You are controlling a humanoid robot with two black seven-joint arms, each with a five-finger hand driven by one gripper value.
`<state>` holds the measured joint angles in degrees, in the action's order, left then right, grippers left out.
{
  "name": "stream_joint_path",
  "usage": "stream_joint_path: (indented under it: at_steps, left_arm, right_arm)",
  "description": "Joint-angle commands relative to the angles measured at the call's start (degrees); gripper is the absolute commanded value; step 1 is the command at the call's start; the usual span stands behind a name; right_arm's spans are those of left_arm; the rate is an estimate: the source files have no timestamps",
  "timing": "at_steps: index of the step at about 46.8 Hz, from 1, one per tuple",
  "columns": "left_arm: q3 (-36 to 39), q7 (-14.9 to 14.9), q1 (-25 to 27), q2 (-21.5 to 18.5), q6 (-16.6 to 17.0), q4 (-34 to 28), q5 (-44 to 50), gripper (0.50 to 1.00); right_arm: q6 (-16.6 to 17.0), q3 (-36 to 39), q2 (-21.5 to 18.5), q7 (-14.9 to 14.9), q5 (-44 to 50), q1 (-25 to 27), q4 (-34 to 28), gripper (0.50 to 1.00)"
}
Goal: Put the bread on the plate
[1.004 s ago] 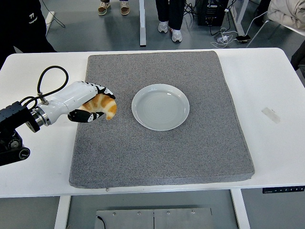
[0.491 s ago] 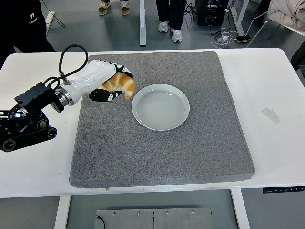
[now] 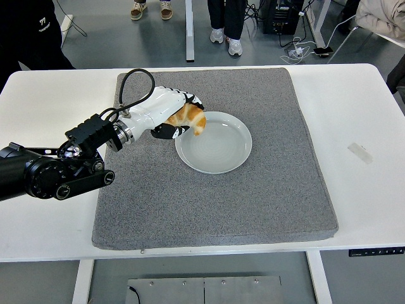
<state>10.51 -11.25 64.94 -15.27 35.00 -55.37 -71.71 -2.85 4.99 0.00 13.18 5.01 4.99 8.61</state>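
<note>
My left hand (image 3: 180,116) is shut on a golden-brown croissant (image 3: 190,120) and holds it above the left rim of the white plate (image 3: 218,152). The plate sits in the middle of a grey mat (image 3: 253,190). My fingers wrap the bread from above and from the left; its right end sticks out over the plate. The left arm reaches in from the left edge across the mat. The right arm is out of view.
The grey mat covers most of the white table (image 3: 361,114). A small strip of tape (image 3: 359,152) lies on the table at the right. People's legs and shoes (image 3: 226,31) stand beyond the far edge. A person's dark sleeve (image 3: 28,31) shows at top left.
My left hand has carried the croissant to the right, from the mat's left edge to above the plate's left rim. The arm has stretched further in over the mat.
</note>
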Motion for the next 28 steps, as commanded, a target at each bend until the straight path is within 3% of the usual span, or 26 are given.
stream_joint_path:
  at_steps: [1, 28]
  left_arm:
    - [0.2, -0.1, -0.5, 1.6, 0.0, 1.5, 0.0, 0.5]
    - [0.3, -1.5, -3.0, 7.0, 0.0, 4.7, 0.0, 0.5]
  right_arm:
    - [0.0, 0.0, 0.0, 0.0, 0.0, 0.0, 0.0, 1.0]
    - [0.0, -0.1, 0.0, 0.0, 0.0, 0.0, 0.0, 1.0]
